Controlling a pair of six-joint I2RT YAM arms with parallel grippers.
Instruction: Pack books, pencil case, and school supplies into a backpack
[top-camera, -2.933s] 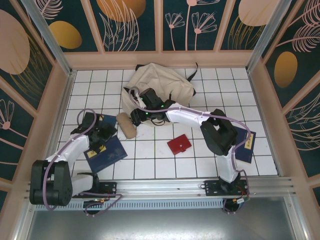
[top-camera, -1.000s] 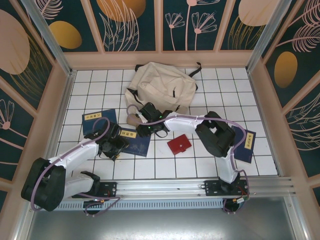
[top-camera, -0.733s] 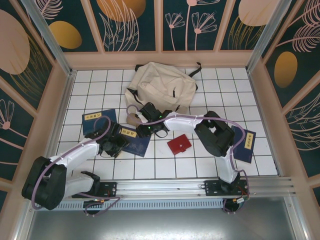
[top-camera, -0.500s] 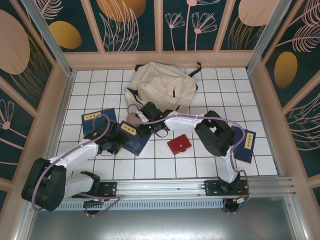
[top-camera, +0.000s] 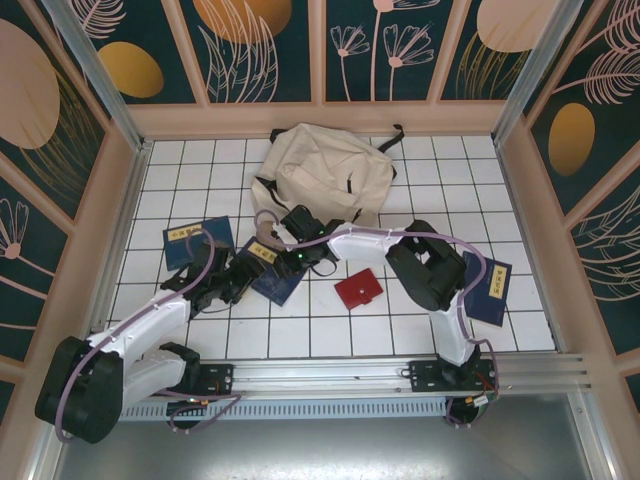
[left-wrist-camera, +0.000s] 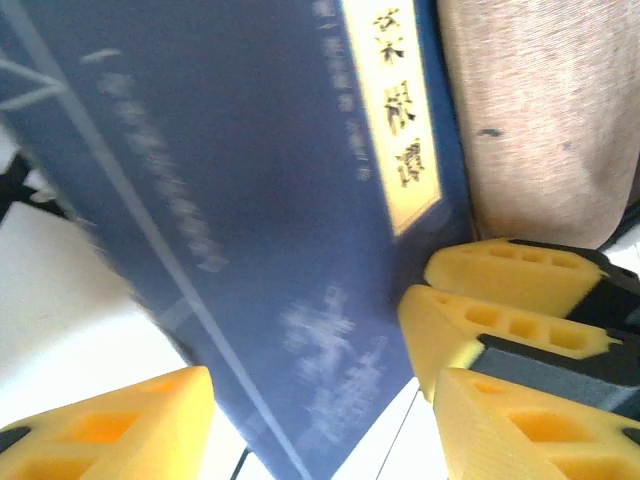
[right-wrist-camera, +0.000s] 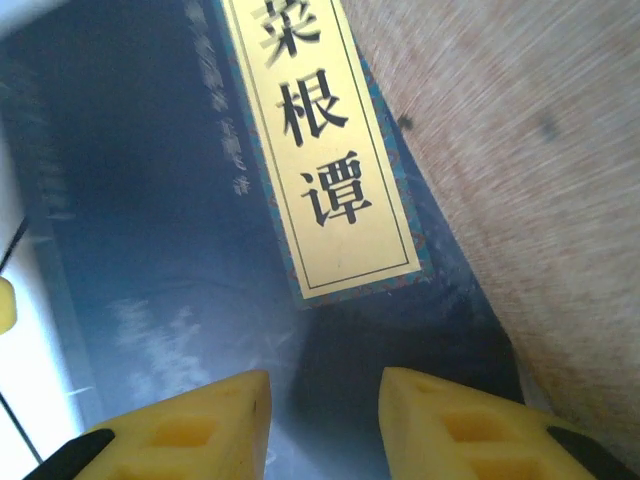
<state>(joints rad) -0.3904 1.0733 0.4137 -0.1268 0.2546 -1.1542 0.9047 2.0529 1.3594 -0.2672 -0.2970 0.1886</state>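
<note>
From the top, I see the big soft cream cloth backpack (top-camera: 320, 170) at the far middle of the white tiled table (top-camera: 300, 335). 1 thin dark blue book with a yellow label (top-camera: 275, 280) lies just near of it. The left gripper (top-camera: 233, 285) is at its left edge and the right gripper (top-camera: 297, 262) at its far edge. The soft tan pencil case (top-camera: 262, 238) peeks out beside it. The small red square case (top-camera: 358, 290) sits to the right.

On the left wrist, my left fingers (left-wrist-camera: 110, 425) stand wide apart around the book's corner.

On the right wrist, my right fingers (right-wrist-camera: 180, 425) sit close together over the cover. I cannot tell if they grip.

I think I am picking up this book. Next I need a firm pinch on its edge.
</note>
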